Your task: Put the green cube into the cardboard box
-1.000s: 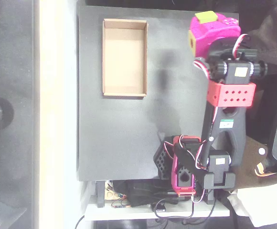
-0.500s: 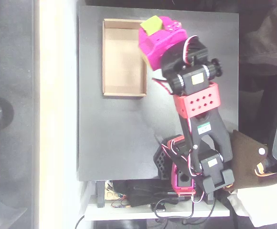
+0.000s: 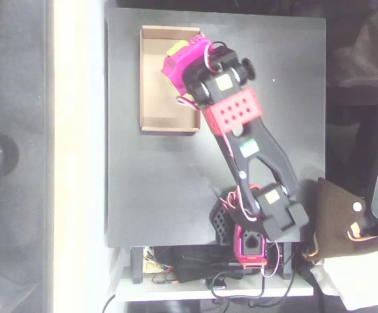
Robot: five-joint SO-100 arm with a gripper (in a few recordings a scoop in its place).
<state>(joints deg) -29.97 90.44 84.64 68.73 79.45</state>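
Cube: the green cube (image 3: 175, 51), a small lime block, pinched in the magenta gripper (image 3: 178, 55), above the box's upper right part.
Box: the cardboard box (image 3: 154, 98), shallow tan tray with low walls, long rectangle.
Arm: black links, red perforated bracket (image 3: 233, 112).
Surface: matte black table (image 3: 156, 189); pale floor strip (image 3: 78, 156) at left.

The green cube (image 3: 175, 50), a small lime block, sits clamped between the magenta fingers (image 3: 188, 57), only its top edge showing. Beneath the fingers lies the cardboard box (image 3: 153, 78), a shallow tan tray, open and upright.
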